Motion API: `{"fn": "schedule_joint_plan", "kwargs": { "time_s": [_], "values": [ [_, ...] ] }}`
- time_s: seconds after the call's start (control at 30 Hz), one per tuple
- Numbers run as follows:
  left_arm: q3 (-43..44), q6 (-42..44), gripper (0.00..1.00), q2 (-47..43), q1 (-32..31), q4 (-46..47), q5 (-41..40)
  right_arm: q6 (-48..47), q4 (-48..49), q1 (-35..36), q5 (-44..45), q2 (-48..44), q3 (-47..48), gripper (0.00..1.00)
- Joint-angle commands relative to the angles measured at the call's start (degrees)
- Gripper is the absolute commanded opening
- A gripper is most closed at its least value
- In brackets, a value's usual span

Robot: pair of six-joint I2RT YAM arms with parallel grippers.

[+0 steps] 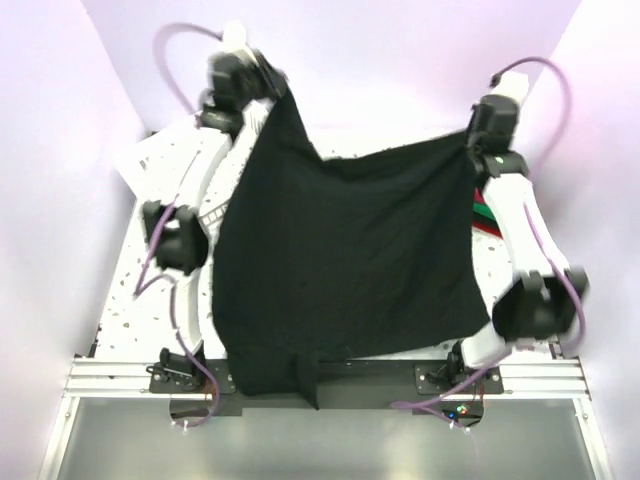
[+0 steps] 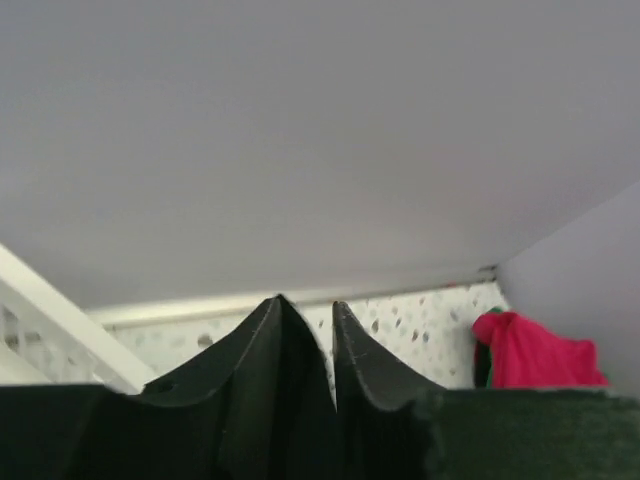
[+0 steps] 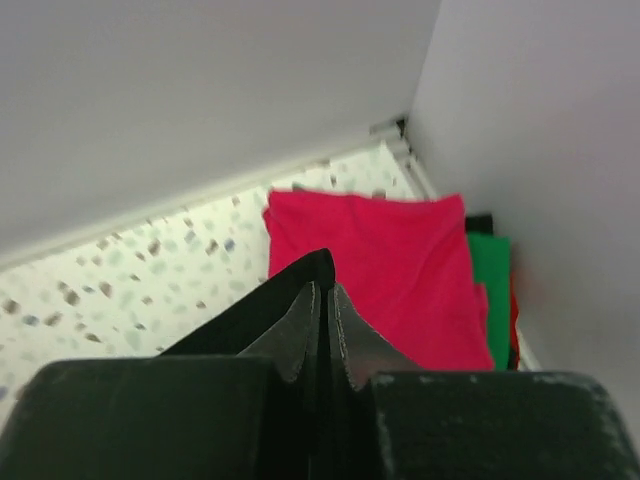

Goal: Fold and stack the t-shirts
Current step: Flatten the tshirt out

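Observation:
A large black t-shirt [image 1: 350, 270] hangs spread between my two grippers above the table, its lower edge draped over the near rail. My left gripper [image 1: 272, 92] is slightly open at its far left corner, held high. My right gripper [image 1: 472, 140] is shut on its far right corner. In the left wrist view the fingers [image 2: 355, 370] are slightly apart with black cloth between them. In the right wrist view the black shirt's corner [image 3: 322, 266] sticks out between the shut fingertips. A stack of folded shirts, magenta-pink [image 3: 385, 270] on top with green [image 3: 492, 290] under it, lies at the far right corner.
A white slatted basket [image 1: 165, 160] stands at the far left, behind the left arm; its rim shows in the left wrist view [image 2: 60, 320]. Lilac walls close in the speckled table [image 1: 130, 280] on three sides. The folded stack's edge [image 1: 484, 215] peeks beside the right arm.

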Motion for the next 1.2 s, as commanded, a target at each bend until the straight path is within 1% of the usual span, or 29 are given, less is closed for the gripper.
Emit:
{"fn": "schedule_joint_plan", "kwargs": {
  "time_s": [0.0, 0.03, 0.07, 0.1, 0.13, 0.17, 0.2, 0.27, 0.3, 0.33, 0.43, 0.47, 0.53, 0.57, 0.63, 0.67, 0.73, 0.77, 0.8, 0.83, 0.93, 0.97, 1.03, 1.1, 1.17],
  "values": [
    [9.2, 0.6, 0.35, 7.3, -1.5, -4.0, 2.8, 2.5, 2.4, -1.9, 1.4, 7.7, 1.3, 0.07],
    [9.1, 0.8, 0.44, 8.0, -2.0, -3.8, 2.3, 2.5, 1.2, -2.0, 0.6, 9.7, 3.7, 0.21],
    [7.5, 1.7, 0.57, 7.8, -2.3, -3.5, 2.0, 2.5, -1.2, -2.1, -0.7, 11.7, 5.0, 0.36],
    [6.2, 2.3, 0.61, 7.1, -2.7, -2.8, 1.7, 2.4, -2.3, -2.2, -1.7, 14.1, 7.1, 0.67],
    [4.7, 2.9, 0.64, 5.9, -3.4, -2.3, 1.5, 2.1, -3.2, -2.2, -3.1, 14.8, 7.9, 0.77],
    [1.1, 3.9, 0.69, 3.0, -3.7, -1.8, 0.9, 1.9, -4.1, -2.3, -4.5, 15.1, 8.4, 0.84],
    [-0.9, 4.4, 0.71, 1.4, -4.2, -0.5, 0.7, 1.8, -4.4, -2.2, -7.3, 14.7, 8.9, 0.94],
    [-5.5, 4.7, 0.73, -3.3, -5.0, -0.5, 1.1, 1.4, -4.4, -2.2, -9.5, 13.8, 8.9, 0.97],
    [-7.0, 4.7, 0.73, -4.7, -5.3, -1.4, 1.3, 1.4, -4.7, -2.1, -12.9, 13.1, 8.9, 0.98],
    [-8.3, 5.0, 0.73, -6.3, -5.9, -2.3, 1.6, 1.6, -5.3, -2.2, -14.2, 11.9, 8.9, 0.98],
    [-15.1, 5.9, 0.73, -12.7, -7.8, -5.9, 0.5, 2.4, -7.9, -1.6, -19.3, 8.6, 7.5, 0.99],
    [-19.7, 6.0, 0.74, -16.2, -8.3, -6.6, 0.2, 2.5, -9.1, -1.0, -20.6, 7.6, 6.7, 0.99],
    [-24.5, 5.9, 0.74, -19.7, -9.9, -8.2, -0.3, 3.7, -10.4, -0.5, -24.3, 5.8, 4.0, 0.99],
    [-28.6, 5.6, 0.74, -22.5, -10.4, -9.1, -0.4, 4.4, -11.8, 0.3, -24.9, 4.3, 3.1, 0.99],
    [-32.7, 4.7, 0.74, -25.1, -11.6, -12.3, -0.5, 5.9, -13.2, 1.3, -28.8, 2.7, -0.6, 0.99],
    [-37.2, 3.3, 0.74, -27.4, -11.7, -13.3, -0.5, 6.3, -14.4, 2.5, -30.1, 1.5, -1.9, 0.99],
    [-42.2, 1.6, 0.74, -29.7, -12.2, -15.2, -0.6, 7.0, -15.6, 4.1, -31.1, 0.4, -6.5, 0.99],
    [-47.4, 1.2, 0.74, -32.1, -12.3, -15.7, -0.6, 7.4, -15.7, 5.5, -31.7, -0.6, -8.2, 0.99],
    [-49.8, 0.9, 0.74, -33.2, -12.4, -16.7, -0.6, 8.2, -15.8, 6.2, -32.2, -1.1, -11.6, 0.99],
    [-54.2, 0.2, 0.74, -35.1, -12.4, -17.2, -0.8, 9.0, -16.1, 6.6, -32.8, -1.6, -13.2, 0.99],
    [-60.0, -1.5, 0.74, -37.8, -12.4, -19.4, -1.7, 11.8, -15.9, 7.7, -35.3, -2.9, -19.9, 0.99],
    [-63.1, -2.0, 0.74, -39.2, -12.4, -20.5, -2.0, 12.5, -15.6, 7.8, -36.1, -3.6, -23.4, 0.99],
    [-66.6, -3.2, 0.74, -40.4, -12.4, -21.3, -2.2, 13.9, -14.6, 7.7, -36.7, -4.1, -26.6, 0.99],
    [-68.1, -3.9, 0.75, -40.4, -12.4, -23.7, -2.9, 14.5, -14.5, 7.8, -37.7, -3.5, -29.8, 0.99],
    [-70.1, -4.6, 0.79, -39.4, -12.3, -24.8, -3.6, 14.7, -14.6, 7.8, -38.1, -2.4, -31.1, 0.99]
  ]
}}
